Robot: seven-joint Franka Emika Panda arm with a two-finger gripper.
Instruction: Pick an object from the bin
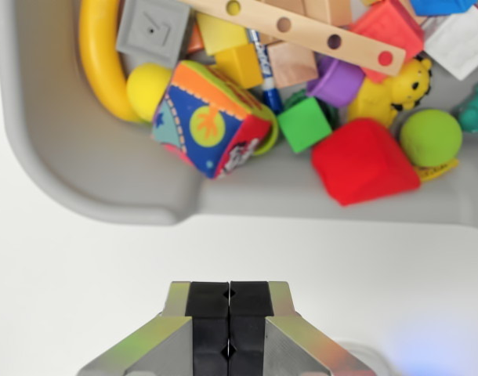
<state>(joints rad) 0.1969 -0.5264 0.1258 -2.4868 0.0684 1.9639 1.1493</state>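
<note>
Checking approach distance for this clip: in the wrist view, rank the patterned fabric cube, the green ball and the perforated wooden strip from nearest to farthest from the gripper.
From the gripper, shut and outside the bin:
1. Patterned fabric cube, left of centre, at the bin's near wall.
2. Green ball, far right.
3. Perforated wooden strip, along the top, deepest in the bin.

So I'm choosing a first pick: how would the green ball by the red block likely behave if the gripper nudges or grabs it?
The green ball is round, so a nudge would probably roll it. Its matte surface suggests foam: likely light and squashy. The red block beside it may stop it rolling toward the wrist view's left. The gripper is shut, outside the bin.
</note>
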